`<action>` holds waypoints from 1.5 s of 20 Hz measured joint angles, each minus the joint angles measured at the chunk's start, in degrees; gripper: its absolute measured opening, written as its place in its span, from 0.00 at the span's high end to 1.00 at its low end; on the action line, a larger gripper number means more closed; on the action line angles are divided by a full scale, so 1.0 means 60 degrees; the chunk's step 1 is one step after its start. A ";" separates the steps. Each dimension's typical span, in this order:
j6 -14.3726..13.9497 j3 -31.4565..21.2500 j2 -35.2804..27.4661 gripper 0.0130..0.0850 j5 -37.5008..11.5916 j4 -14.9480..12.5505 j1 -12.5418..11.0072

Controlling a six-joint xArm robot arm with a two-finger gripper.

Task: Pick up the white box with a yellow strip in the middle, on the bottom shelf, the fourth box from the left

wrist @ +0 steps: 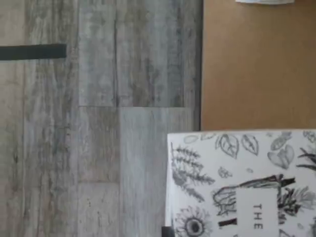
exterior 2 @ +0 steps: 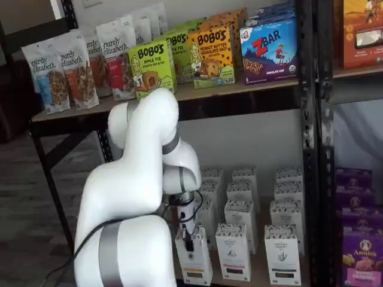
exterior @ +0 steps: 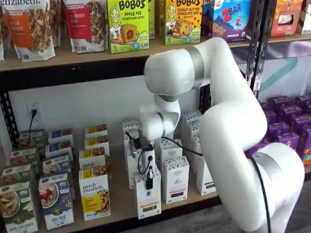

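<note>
My arm [exterior: 228, 126] folds over from its base, the elbow high and the forearm doubling back toward the shelves, with the wrist [exterior: 156, 121] turned straight down. The hand [exterior: 149, 183] hangs vertically under it, a cable looping alongside. In both shelf views I see its black fingers [exterior 2: 188, 242] only as one dark shape pointing down, so I can't say whether they are parted or closed.

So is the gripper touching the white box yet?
Touching, it appears. In both shelf views the gripper comes down onto the top of the white box, its black tip overlapping the speckled band. Whether the fingers are closed on it cannot be told.
</note>
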State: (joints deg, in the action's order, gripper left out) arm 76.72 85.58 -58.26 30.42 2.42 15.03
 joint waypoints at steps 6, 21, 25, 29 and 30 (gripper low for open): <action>-0.0344 -0.1692 0.1028 0.50 -0.0795 -0.0344 0.0049; -0.0226 -0.4512 0.3565 0.50 -0.1253 -0.0118 0.0152; -0.0238 -0.4820 0.4034 0.50 -0.1132 -0.0010 0.0260; -0.0275 -0.5187 0.4559 0.50 -0.1017 0.0098 0.0390; -0.0293 -0.5279 0.4685 0.50 -0.0990 0.0110 0.0417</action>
State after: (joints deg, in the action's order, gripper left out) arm 74.96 53.90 -30.14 24.48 3.08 17.53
